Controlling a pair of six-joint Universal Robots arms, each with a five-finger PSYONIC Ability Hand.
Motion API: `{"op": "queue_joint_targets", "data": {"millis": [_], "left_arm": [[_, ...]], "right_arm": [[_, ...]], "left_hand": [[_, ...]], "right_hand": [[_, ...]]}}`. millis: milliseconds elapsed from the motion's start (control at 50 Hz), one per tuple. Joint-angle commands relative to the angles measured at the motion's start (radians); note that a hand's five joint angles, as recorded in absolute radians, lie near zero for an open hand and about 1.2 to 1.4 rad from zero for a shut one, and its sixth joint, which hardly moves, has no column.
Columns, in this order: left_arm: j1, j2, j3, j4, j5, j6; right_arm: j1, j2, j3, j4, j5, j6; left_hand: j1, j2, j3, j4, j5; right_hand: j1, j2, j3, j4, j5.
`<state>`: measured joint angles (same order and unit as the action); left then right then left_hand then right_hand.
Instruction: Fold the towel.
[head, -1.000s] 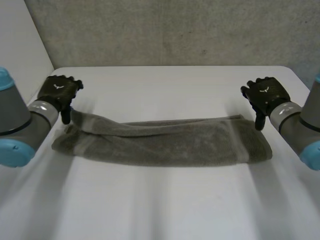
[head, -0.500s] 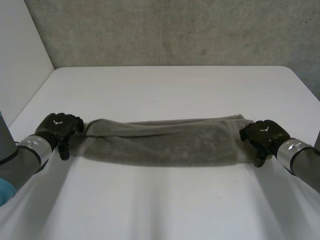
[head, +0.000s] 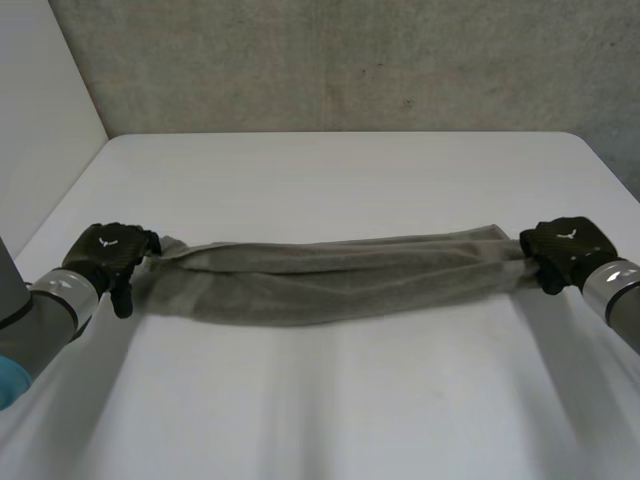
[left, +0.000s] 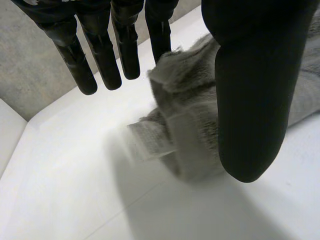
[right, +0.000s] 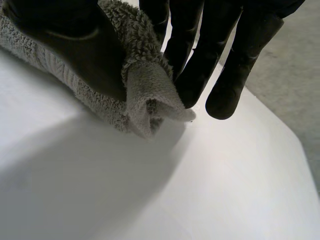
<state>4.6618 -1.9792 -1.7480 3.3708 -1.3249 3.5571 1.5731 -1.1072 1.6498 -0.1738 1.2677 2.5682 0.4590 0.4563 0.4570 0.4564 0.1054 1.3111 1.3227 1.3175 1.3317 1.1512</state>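
The towel (head: 330, 282) is found laid crosswise on the white counter (head: 330, 180), drawn into a long narrow band between the two hands, with a lengthwise fold already in it (layers are seen lying one upon another along the band). The step in hand is judged to be the tensioning of that band ahead of an end-to-end fold. For this to be done well, both ends should be gripped through all layers and equal tension applied so that the edges do not skew. One end should then be carried over to the other, with corners matched before any release is made. The slight sag at the middle of the band should be taken up first. The right hand (head: 565, 248) is set low at the towel's right end, knuckles up. In its wrist view its fingers (right: 235, 75) are seen closed against the thumb, with the folded end of the cloth pinched between them. The left hand (head: 105, 255) is set at the left end, likewise low, with the wrist bent down toward the counter. A sewn label (left: 150, 142) is noted on the cloth just beside it. A hold on the cloth has not yet been made by this hand, the fingers being still open in its wrist view.
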Motion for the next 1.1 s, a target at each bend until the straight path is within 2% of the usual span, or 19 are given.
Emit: {"op": "queue_joint_targets", "data": {"millis": [20, 260, 520, 600, 640, 680, 960, 1000, 1020, 1060, 1100], "left_arm": [[-0.006, 0.037, -0.01, -0.008, 0.003, -0.006], [-0.06, 0.031, 0.01, -0.01, -0.004, -0.014], [-0.083, -0.044, 0.041, -0.011, -0.005, -0.01], [-0.084, -0.066, 0.044, -0.011, -0.004, -0.007], [-0.084, -0.084, 0.054, -0.011, -0.008, -0.006], [-0.084, -0.092, 0.061, -0.011, -0.008, -0.006], [-0.09, -0.093, 0.082, 0.001, -0.008, -0.014], [-0.09, -0.095, 0.081, 0.001, -0.01, -0.014], [-0.089, -0.098, 0.081, 0.001, -0.01, -0.014], [-0.087, -0.098, 0.082, 0.002, -0.01, -0.014], [-0.086, -0.099, 0.084, 0.002, -0.008, -0.014]], "right_arm": [[-0.045, -0.019, -0.001, 0.002, -0.001, -0.011], [-0.038, -0.01, 0.005, 0.002, -0.005, -0.014], [-0.048, -0.005, 0.005, 0.002, -0.007, -0.033], [-0.048, -0.005, 0.005, 0.002, -0.008, -0.033], [-0.047, -0.005, 0.005, 0.002, -0.01, -0.033], [-0.047, -0.005, 0.005, 0.002, -0.01, -0.033], [-0.047, -0.005, 0.01, 0.002, -0.013, -0.034], [-0.047, -0.005, 0.01, 0.002, -0.013, -0.034], [-0.047, -0.005, 0.01, 0.002, -0.013, -0.034], [-0.047, -0.005, 0.012, 0.002, -0.013, -0.034], [-0.047, -0.005, 0.012, 0.002, -0.014, -0.034]], "left_hand": [[0.072, 0.074, 0.074, 0.074, 0.251], [0.101, 0.104, 0.103, 0.104, 0.28], [0.318, 0.321, 0.32, 0.321, 0.497], [0.274, 0.277, 0.276, 0.277, 0.453], [0.122, 0.125, 0.124, 0.125, 0.302], [0.066, 0.069, 0.068, 0.069, 0.245], [0.08, 0.083, 0.082, 0.083, 0.259], [0.121, 0.124, 0.123, 0.124, 0.3], [0.235, 0.238, 0.237, 0.237, 0.414], [0.312, 0.314, 0.314, 0.314, 0.491], [0.327, 0.33, 0.329, 0.33, 0.506]], "right_hand": [[0.085, 0.074, 0.079, 0.065, 0.07], [0.085, 0.074, 0.079, 0.065, 0.07], [0.085, 0.074, 0.079, 0.065, 0.07], [0.085, 0.074, 0.079, 0.065, 0.07], [0.085, 0.074, 0.079, 0.065, 0.07], [0.085, 0.074, 0.079, 0.065, 0.07], [0.085, 0.074, 0.079, 0.065, 0.07], [0.085, 0.074, 0.079, 0.065, 0.07], [0.085, 0.074, 0.079, 0.065, 0.07], [0.085, 0.074, 0.079, 0.065, 0.07], [0.085, 0.074, 0.079, 0.065, 0.07]]}}
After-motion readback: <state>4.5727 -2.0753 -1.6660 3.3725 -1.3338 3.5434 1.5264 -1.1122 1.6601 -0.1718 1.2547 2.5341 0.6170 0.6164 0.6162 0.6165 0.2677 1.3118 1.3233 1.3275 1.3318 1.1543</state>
